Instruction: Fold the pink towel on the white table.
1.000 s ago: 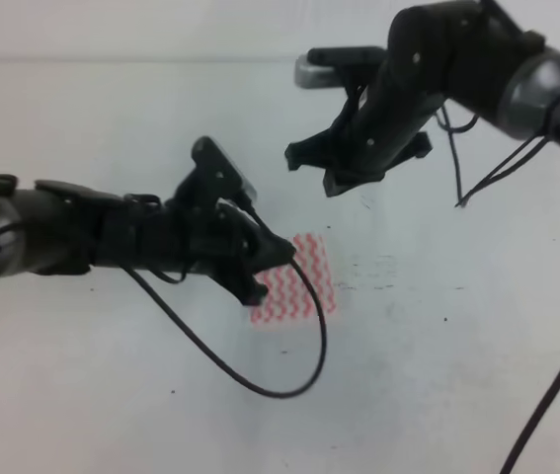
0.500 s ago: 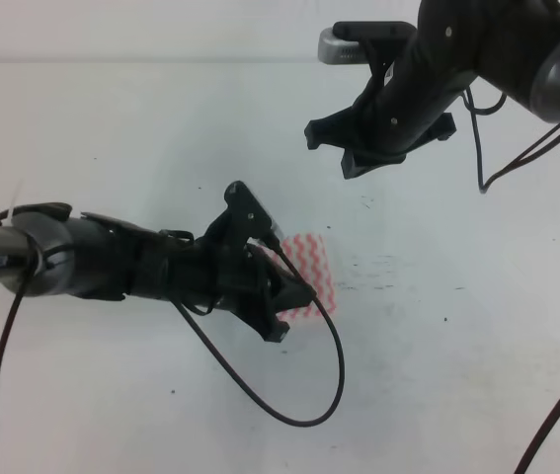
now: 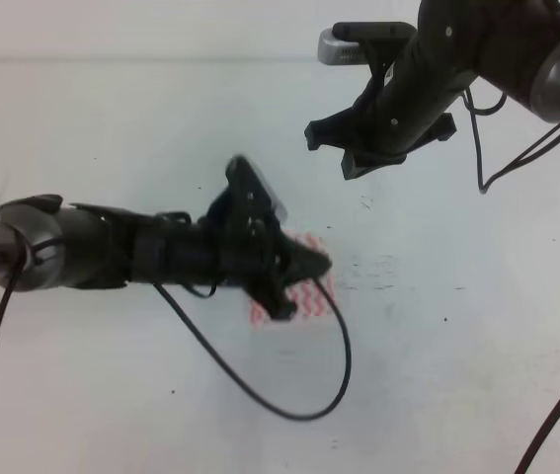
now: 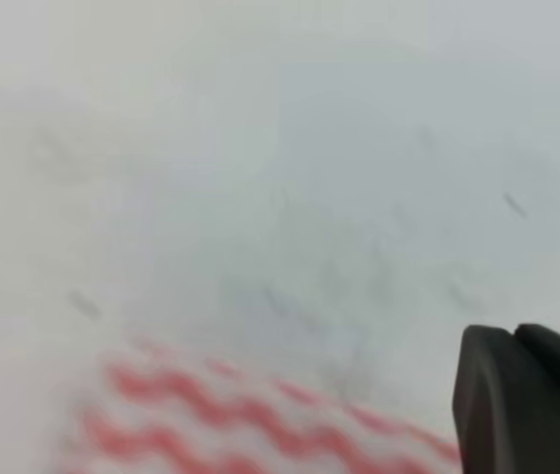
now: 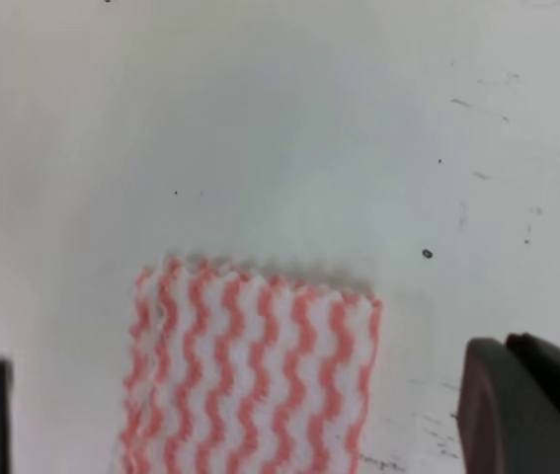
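The pink towel [image 3: 307, 302], a small cloth with pink-and-white zigzag stripes, lies flat on the white table [image 3: 438, 346] near the middle. My left gripper [image 3: 304, 286] reaches in from the left and hangs low over the towel, covering much of it, with its fingers apart and nothing between them. In the blurred left wrist view, the towel [image 4: 240, 425] shows at the bottom edge beside one dark finger [image 4: 526, 395]. My right gripper [image 3: 329, 150] is held high behind the towel, open and empty. The right wrist view looks down on the towel [image 5: 255, 375].
A black cable [image 3: 289, 410] from the left arm loops down over the table in front of the towel. Another cable [image 3: 556, 405] from the right arm hangs at the right edge. Small dark specks and scuffs [image 3: 378, 267] mark the table right of the towel.
My left gripper has moved right and forward over the towel, now covering more of it. My right arm rose and shifted right a second ago and has since held still.
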### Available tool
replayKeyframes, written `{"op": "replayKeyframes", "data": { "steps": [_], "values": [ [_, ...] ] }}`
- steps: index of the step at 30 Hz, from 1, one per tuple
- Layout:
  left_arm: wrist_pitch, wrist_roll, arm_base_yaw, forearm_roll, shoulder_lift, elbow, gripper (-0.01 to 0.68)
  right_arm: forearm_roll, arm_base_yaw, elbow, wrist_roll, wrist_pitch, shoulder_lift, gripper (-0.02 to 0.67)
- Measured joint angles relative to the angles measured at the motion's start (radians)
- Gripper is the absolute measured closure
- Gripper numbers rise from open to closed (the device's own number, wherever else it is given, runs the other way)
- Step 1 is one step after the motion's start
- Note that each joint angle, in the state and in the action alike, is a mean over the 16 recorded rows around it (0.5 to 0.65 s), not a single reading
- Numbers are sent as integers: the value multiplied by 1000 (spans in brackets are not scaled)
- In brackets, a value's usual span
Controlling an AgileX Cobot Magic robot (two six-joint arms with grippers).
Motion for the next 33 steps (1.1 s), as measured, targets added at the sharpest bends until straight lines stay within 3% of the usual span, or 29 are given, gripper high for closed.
{"op": "replayKeyframes", "data": {
  "steps": [10,33],
  "values": [
    [-64,61,-1,-100,49,-107,678,1,0,0,-1,-2,2,667],
    [-41,-96,-1,-7,135,-173,678,6,1,0,-2,-10,5,667]
  ]
}}
